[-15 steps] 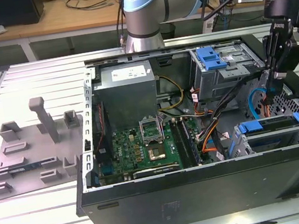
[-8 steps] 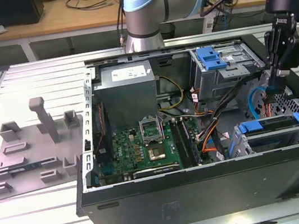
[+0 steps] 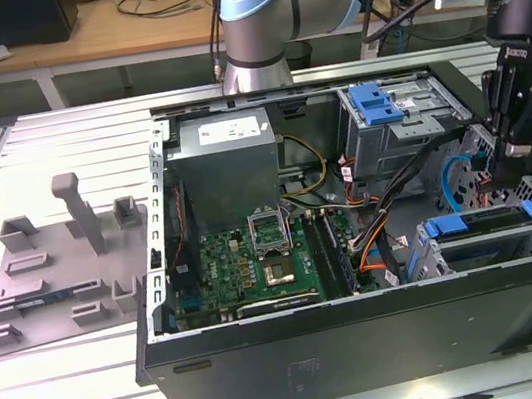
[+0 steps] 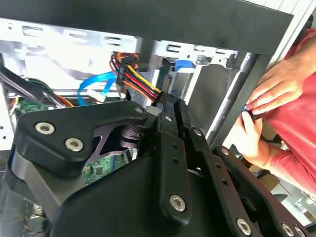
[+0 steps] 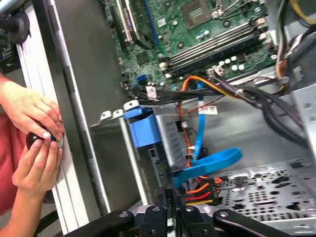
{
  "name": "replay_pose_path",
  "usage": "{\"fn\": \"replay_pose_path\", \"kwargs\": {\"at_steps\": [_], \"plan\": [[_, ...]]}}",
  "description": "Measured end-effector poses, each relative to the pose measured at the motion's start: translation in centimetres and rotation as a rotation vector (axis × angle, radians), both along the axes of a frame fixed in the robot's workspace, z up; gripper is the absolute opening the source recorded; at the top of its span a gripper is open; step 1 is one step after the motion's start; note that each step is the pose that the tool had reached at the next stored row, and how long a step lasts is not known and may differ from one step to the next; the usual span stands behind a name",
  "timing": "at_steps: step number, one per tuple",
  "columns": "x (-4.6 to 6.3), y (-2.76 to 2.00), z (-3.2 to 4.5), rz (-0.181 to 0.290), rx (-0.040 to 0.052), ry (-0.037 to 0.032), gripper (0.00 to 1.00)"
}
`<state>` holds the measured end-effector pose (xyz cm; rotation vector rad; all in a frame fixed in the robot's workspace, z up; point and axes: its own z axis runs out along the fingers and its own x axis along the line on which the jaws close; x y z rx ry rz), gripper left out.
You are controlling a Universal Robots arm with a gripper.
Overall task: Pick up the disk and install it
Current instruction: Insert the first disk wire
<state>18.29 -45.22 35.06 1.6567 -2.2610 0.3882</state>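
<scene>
In the exterior view, at the case's (image 3: 370,345) four o'clock corner, your disk (image 3: 477,222) sits in its bay (image 3: 487,253). The gripper (image 3: 498,173) hangs at its one o'clock, jaws nearly closed. In both wrist views you also get coloured wires (image 4: 140,81) by the tips and a person's hands (image 5: 32,113) outside the wall.

The disk (image 3: 479,220) is sitting inside the open computer case (image 3: 370,345), slotted into the metal cage (image 3: 496,246) in the corner at the exterior view's right. Its blue plastic bracket is running along the cage's top edge (the silver-grey body is mostly hiding inside the cage). In the first wrist view it is showing one blue end and a grey side.
</scene>
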Motion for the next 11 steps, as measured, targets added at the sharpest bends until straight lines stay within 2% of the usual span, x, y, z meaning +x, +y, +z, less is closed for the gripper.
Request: {"fn": "replay_pose_path", "kwargs": {"at_steps": [5,11], "plan": [[-0.39,-0.19,0.10,0.004,0.0197,-0.0069,0.17],[-0.48,-0.31,0.14,0.031,0.0511,-0.0146,0.17]]}}
